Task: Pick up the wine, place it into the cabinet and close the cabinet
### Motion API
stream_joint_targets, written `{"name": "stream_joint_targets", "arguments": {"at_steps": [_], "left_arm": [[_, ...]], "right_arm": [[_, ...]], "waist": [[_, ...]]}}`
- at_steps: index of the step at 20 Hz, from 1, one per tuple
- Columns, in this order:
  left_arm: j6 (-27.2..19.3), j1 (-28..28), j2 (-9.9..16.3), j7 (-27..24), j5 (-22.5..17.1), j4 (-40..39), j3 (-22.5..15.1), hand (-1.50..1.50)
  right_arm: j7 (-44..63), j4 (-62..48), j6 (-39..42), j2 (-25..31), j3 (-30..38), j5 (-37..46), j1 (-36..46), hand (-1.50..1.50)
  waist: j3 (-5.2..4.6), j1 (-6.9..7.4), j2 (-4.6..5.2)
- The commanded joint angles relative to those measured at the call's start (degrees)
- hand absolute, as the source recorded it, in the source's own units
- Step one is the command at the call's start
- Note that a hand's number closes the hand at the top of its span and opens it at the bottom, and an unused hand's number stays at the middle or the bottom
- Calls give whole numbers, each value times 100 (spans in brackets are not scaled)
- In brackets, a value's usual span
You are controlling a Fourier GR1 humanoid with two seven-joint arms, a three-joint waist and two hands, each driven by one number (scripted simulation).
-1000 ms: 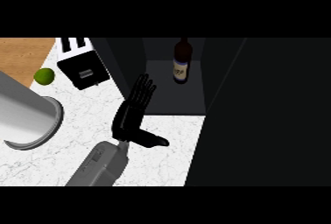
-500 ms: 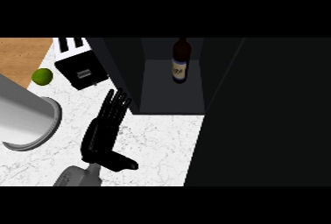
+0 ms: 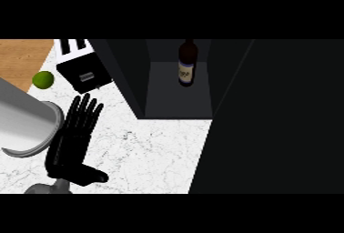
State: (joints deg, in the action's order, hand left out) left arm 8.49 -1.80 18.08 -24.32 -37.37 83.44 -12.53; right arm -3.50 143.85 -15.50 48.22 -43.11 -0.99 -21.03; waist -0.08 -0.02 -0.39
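We see the dark glass wine bottle with a pale label (image 3: 187,63) standing inside the open dark cabinet (image 3: 176,98), at the far side of the scene, right of the middle, on the cabinet's grey floor and apart from both side walls. Its long axis looks upright: the neck points up toward us and leans to the far edge of the view, with the label facing near. Our left hand (image 3: 73,136) lies over the white speckled stone counter (image 3: 154,150) at the near left, well apart from the bottle, its fingers straight and spread, holding nothing; our right hand does not show. To the left we see 1 green lime (image 3: 43,80) on the counter beside a wooden board (image 3: 20,57), a black boxy appliance (image 3: 84,73) just right of it, and a large grey round vessel (image 3: 23,125) touching the view's left edge. We judge the bottle to be stiff, fairly heavy for its width, smooth enough to slip, and breakable if knocked over. The body around the label would be the safest place to hold it, not the thin neck. Since it already stands in the cabinet, we judge that closing the dark door panel (image 3: 275,118) at the right is what remains.
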Motion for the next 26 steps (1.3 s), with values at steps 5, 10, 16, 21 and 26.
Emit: {"name": "stream_joint_targets", "arguments": {"at_steps": [5, 10, 16, 21, 26], "left_arm": [[755, 349, 771, 31, -546, 68, 832, -150], [946, 312, 1004, 163, -713, -27, 1116, -150], [1156, 121, 1175, 398, -923, -130, 1275, -150], [1343, 310, 1209, 265, -825, -90, 1259, -150], [1381, 80, 1342, 496, -999, -189, 1370, -150]], "right_arm": [[794, 1195, 58, -225, -639, 70, 190, 150], [965, 1190, 108, -302, -687, 81, 510, 150], [1289, 949, 199, -713, -780, -144, 1008, 150], [1439, 875, 205, -963, -705, -360, 1251, 150], [1562, 520, 329, -1346, -605, -490, 1669, 150]], "waist": [[-13, 26, 22], [-16, 34, 30], [-19, 76, 50], [-35, 224, 59], [-39, 291, 93]]}}
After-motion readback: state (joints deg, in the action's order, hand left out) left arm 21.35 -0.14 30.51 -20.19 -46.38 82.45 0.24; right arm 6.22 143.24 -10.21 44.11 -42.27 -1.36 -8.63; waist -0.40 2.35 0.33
